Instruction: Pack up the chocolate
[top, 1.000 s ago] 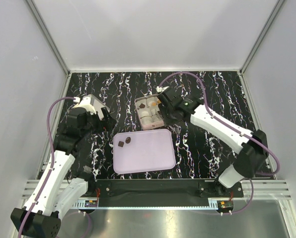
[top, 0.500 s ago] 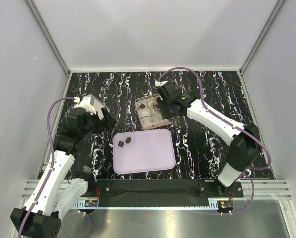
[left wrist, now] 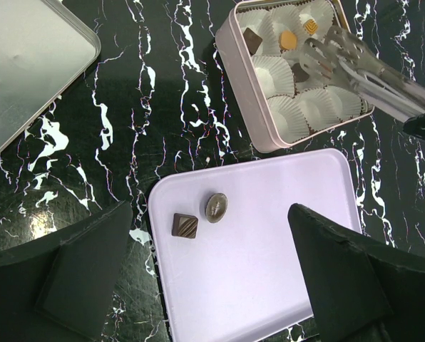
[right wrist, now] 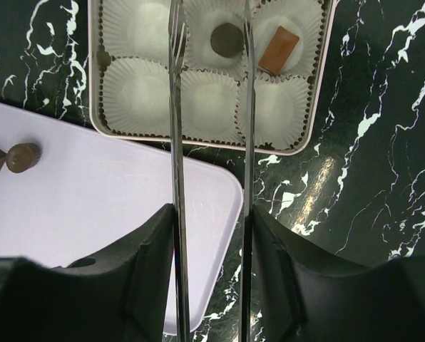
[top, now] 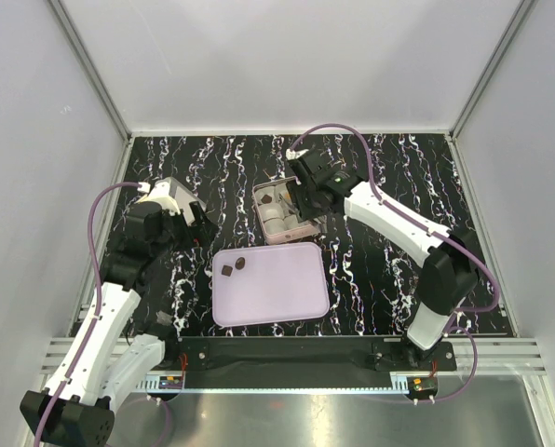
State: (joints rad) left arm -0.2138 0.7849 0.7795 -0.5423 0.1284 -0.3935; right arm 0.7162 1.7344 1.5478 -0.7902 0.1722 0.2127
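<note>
Over the tin [left wrist: 248,96], the right gripper [right wrist: 211,214] clamps a pair of metal tongs [left wrist: 341,51], fingers pressing on their outer sides. Tong arms are parallel and apart, with nothing pinched between them where visible; the tips run off the top of the right wrist view. Left wrist view puts the tips low over the middle cups. Contact or not, can't tell.

Chocolate in the tin:
- The centre cup has a dark round piece [right wrist: 227,39], between the tong arms but clear of both.
- The cup beside it has a tan piece [right wrist: 278,48].
- The far row, seen from the left wrist, has a dark square piece [left wrist: 252,39] and two orange pieces [left wrist: 289,39] [left wrist: 311,26].
- The three paper cups [right wrist: 205,96] nearest the tray are empty.

Lilac tray [left wrist: 269,271] sits just beside the tin. Two dark pieces lie side by side near its far left corner, one square [left wrist: 185,225] and one round [left wrist: 215,206].

Left gripper [left wrist: 210,214] hovers off the tray's far left corner, fingers wide apart, holding nothing. Silver lid [left wrist: 27,64] lies on the black marbled table [left wrist: 162,107], well left of the tin.
</note>
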